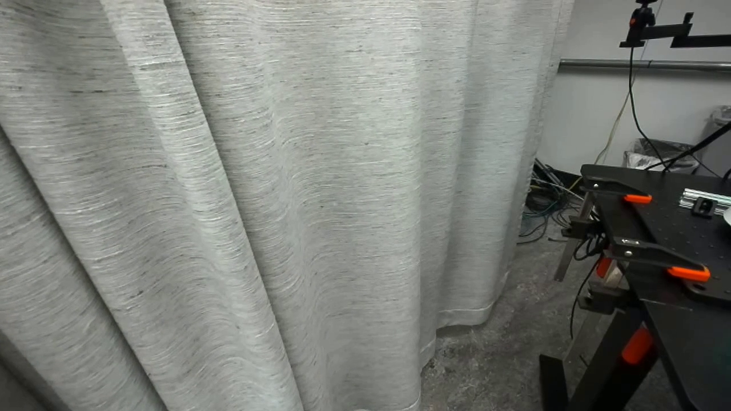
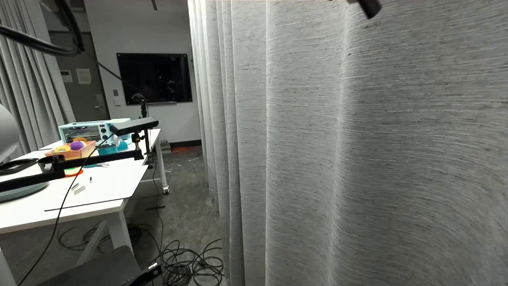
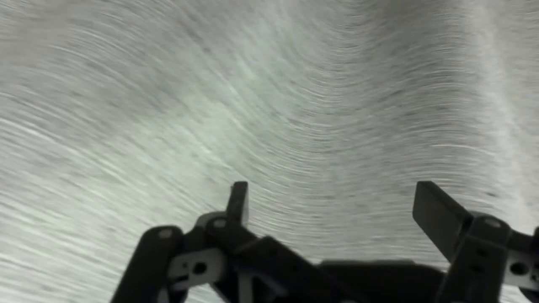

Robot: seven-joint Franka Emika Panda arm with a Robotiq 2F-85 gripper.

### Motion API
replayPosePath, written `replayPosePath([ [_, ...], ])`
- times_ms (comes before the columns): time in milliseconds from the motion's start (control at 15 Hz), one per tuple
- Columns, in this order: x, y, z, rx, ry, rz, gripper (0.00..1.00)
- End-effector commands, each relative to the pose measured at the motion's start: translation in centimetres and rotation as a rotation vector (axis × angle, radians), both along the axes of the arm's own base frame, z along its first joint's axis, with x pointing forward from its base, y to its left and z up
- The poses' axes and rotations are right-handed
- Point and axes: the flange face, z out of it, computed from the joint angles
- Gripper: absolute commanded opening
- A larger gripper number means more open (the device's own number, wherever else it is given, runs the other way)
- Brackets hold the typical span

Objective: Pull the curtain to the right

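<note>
Gripper (image 3: 330, 195) spread wide, holding nothing; curtain (image 3: 269, 105) ahead looks shallowly folded, so closing could skim it without a pinch

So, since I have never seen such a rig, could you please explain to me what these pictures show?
The machine is a robot arm ending in a two-fingered hand. The wrist view comes from a camera on its wrist: both fingers stand wide apart before a light grey curtain, and nothing appears to be held. Two cameras outside the robot look at the same curtain, which fills much of both exterior views. Exterior views also show a white table bearing a light-blue toaster oven and a basket, and a black table with orange-tipped clamps.
</note>
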Motion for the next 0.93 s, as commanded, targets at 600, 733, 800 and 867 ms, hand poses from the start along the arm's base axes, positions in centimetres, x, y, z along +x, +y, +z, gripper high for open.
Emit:
replayPosePath([
  [600,4.7,20.3,-8.0,0.041,0.236,0.278,1.00],
  [733,4.4,21.3,-8.5,0.008,0.335,0.246,1.00],
  [800,3.9,22.2,-8.2,-0.006,0.371,0.231,1.00],
  [867,3.7,22.7,-8.1,-0.016,0.402,0.222,1.00],
])
